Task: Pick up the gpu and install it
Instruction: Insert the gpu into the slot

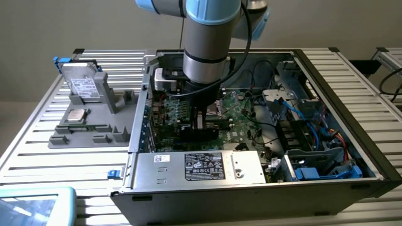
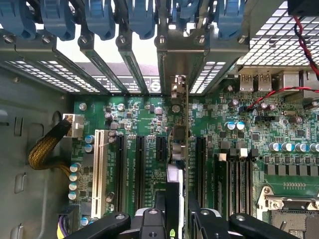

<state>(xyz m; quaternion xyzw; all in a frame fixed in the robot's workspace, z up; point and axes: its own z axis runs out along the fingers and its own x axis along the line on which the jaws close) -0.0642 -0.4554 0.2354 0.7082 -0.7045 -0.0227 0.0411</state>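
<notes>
The gpu point(image 1: 199, 133) stands on edge over the green motherboard point(image 1: 242, 110) inside the open computer case point(image 1: 342, 89), low among the expansion slots. My gripper point(image 1: 202, 123) reaches straight down into the case and is shut on the card's upper edge. In the wrist view the gpu point(image 2: 178, 139) appears edge-on, running along a slot between the black connectors of the motherboard point(image 2: 144, 114). Its metal bracket meets the rear slot openings. One black finger point(image 2: 160, 204) sits on each side of the card, and the gripper point(image 2: 177, 201) clamps it.
A silver power supply point(image 1: 197, 167) lies at the case's near side. Blue cables point(image 1: 314, 117) and drive cages fill the exterior view's right. A hard drive point(image 1: 84, 84) leans in a grey fixture point(image 1: 94, 117) on the left. Blue slot latches point(image 2: 99, 17) and a braided yellow cable point(image 2: 47, 149) flank the slots.
</notes>
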